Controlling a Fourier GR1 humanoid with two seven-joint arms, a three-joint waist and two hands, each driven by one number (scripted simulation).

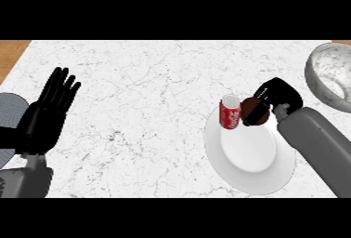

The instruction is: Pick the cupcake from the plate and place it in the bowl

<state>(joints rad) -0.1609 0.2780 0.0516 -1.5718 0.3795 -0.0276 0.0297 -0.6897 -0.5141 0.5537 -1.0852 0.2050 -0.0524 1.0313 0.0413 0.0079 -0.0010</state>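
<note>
Two hands: right hand (280, 96) w/ fingers curled round the cupcake (255, 111), at the far rim of the white plate (255, 160). Red can (230, 112) just left of it on the plate. Bowl (330, 76) at table's (151, 83) far right. Left hand (48, 114) resting at left, fingers straight up.

Head view: one camera, looking steeply down from above onto the white marbled counter top (151, 93), both forearms entering from that counter's near edge.
</note>
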